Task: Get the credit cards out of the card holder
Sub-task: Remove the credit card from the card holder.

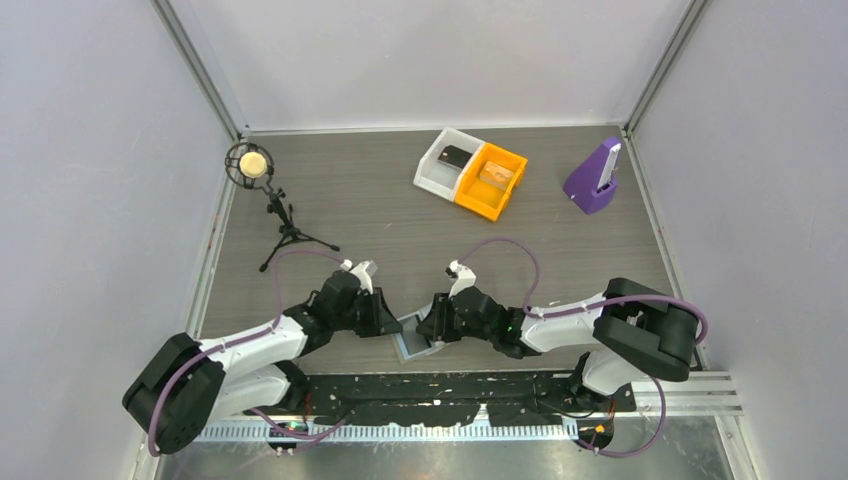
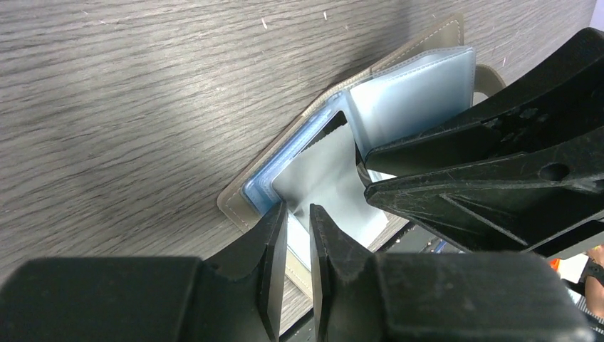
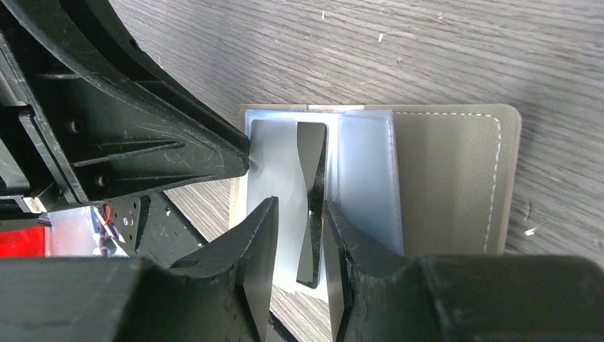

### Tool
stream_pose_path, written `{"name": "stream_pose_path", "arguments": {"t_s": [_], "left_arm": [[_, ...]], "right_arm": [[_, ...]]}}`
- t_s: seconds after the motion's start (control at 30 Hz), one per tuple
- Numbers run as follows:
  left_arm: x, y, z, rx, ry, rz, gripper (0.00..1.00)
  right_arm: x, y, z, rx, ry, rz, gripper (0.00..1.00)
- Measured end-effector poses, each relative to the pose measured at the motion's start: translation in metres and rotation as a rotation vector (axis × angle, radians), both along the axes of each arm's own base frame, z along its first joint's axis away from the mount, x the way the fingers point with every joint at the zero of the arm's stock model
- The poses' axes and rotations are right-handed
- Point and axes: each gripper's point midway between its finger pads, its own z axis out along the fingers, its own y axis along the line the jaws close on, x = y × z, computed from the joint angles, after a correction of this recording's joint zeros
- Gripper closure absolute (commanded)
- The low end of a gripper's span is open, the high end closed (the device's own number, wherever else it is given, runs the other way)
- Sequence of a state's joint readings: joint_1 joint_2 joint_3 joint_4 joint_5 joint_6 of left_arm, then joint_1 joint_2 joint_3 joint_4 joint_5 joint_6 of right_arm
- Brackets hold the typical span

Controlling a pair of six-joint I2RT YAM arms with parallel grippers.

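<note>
The card holder [image 1: 413, 341] lies open at the table's front edge between both grippers, grey-brown outside [image 3: 449, 178] with light blue inner panels [image 2: 420, 85]. A pale translucent sleeve page [image 2: 324, 182] with a dark notch stands raised from it. My left gripper [image 2: 298, 214] is nearly closed on the near edge of that page; it also shows in the top view [image 1: 390, 322] and in the right wrist view [image 3: 246, 160]. My right gripper [image 3: 299, 210] is open, its fingers on either side of the raised page [image 3: 281, 171]; it also shows in the top view [image 1: 428, 325]. No separate card shows.
A white bin [image 1: 445, 160] and an orange bin [image 1: 492, 180] stand at the back centre. A purple stand [image 1: 592, 180] is at the back right, a microphone on a tripod [image 1: 250, 165] at the back left. The black front rail [image 1: 450, 385] runs just below the holder.
</note>
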State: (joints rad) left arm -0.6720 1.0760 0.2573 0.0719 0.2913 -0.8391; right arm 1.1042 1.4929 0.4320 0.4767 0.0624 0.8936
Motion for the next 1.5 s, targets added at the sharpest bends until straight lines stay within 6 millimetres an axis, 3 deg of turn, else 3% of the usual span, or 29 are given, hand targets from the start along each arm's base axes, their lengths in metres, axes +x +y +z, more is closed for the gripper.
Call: {"name": "stream_pose_path", "arguments": {"t_s": [0.17, 0.47, 1.03, 1.2, 1.3, 1.5], "left_arm": [[0.001, -0.001, 0.0, -0.003, -0.003, -0.001, 0.8], [0.001, -0.001, 0.0, -0.003, -0.003, -0.001, 0.8], [0.001, -0.001, -0.001, -0.002, -0.002, -0.001, 0.8], [0.001, -0.001, -0.001, -0.002, -0.003, -0.001, 0.8], [0.001, -0.001, -0.001, -0.001, -0.004, -0.001, 0.8], [0.002, -0.001, -0.002, 0.002, -0.005, -0.002, 0.78]], "right_arm": [[0.001, -0.002, 0.001, 0.026, 0.003, -0.004, 0.61], [0.0, -0.012, 0.001, 0.03, 0.008, -0.013, 0.68], [-0.001, -0.009, -0.005, 0.061, 0.041, -0.005, 0.72], [0.0, -0.01, -0.008, 0.113, 0.066, -0.008, 0.81], [0.001, -0.01, -0.009, 0.142, 0.077, -0.013, 0.93], [0.002, -0.012, -0.008, 0.18, 0.095, -0.019, 0.95]]}}
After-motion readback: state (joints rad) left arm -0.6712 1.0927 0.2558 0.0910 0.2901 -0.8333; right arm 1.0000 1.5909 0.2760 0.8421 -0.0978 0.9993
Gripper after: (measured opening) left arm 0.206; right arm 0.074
